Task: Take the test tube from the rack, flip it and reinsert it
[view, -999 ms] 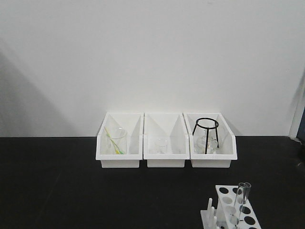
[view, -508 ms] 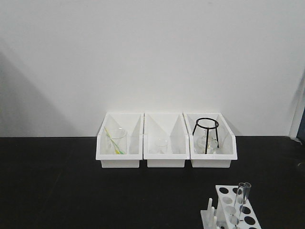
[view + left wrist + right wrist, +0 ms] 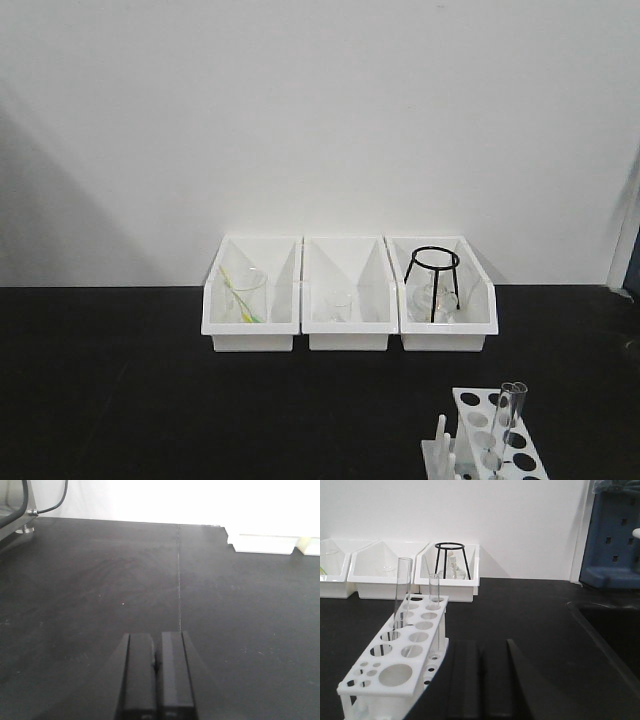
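Here, both my grippers sit empty over the black bench, the rack untouched.

My left gripper [image 3: 157, 672] has its fingers pressed together, nothing between them, well apart from the white bins [image 3: 264, 543]. To its right, the rack [image 3: 395, 652] holds the test tube [image 3: 401, 592] upright in a hole, a second, shorter-looking tube [image 3: 435, 600] behind it. Just beside the rack, my right gripper [image 3: 480, 680] is likewise closed, empty.

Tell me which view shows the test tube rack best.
Right wrist view: the rack shows whole, holes and two tubes clear. The front view cuts off the rack at the frame's bottom edge. The left wrist view misses it.
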{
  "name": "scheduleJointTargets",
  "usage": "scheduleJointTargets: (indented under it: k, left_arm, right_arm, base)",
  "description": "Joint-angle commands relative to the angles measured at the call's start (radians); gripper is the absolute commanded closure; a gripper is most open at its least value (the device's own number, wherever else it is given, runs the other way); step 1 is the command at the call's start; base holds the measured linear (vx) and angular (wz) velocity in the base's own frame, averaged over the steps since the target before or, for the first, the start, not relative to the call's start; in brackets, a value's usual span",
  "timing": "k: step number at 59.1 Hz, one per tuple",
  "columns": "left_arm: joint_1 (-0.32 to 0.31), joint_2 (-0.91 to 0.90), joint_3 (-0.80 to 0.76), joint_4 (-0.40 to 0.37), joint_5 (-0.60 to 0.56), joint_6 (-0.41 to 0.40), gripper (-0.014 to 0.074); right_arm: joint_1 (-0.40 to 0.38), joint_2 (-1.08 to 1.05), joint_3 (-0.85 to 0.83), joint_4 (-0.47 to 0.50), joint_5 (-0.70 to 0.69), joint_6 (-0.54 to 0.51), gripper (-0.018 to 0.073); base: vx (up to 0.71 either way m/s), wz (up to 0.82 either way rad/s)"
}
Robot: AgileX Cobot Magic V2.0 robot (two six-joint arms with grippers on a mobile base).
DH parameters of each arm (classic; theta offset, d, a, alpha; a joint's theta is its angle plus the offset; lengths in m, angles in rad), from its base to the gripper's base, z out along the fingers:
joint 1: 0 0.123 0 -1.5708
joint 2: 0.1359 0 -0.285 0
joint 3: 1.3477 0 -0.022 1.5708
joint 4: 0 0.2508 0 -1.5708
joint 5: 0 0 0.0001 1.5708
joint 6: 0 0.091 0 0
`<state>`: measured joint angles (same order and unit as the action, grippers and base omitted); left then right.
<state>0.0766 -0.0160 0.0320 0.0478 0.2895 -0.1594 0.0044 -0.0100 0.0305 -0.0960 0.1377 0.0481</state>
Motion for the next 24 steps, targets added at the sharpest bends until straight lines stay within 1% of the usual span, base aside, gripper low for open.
scheduleJointTargets:
  k: [1, 24]
  left_arm:
    - [-0.007, -0.011, 0.0, -0.004, -0.087, 0.0, 0.0603]
    - [-0.007, -0.011, 0.0, -0.004, -0.087, 0.0, 0.0603]
  right_arm:
    - [-0.003, 0.013, 0.001, -0.001, -0.073, -0.003, 0.0573]
    - [-0.003, 0.013, 0.001, -0.001, -0.073, -0.003, 0.0573]
  base:
    - [0.0, 0.0]
    - [0.0, 0.0]
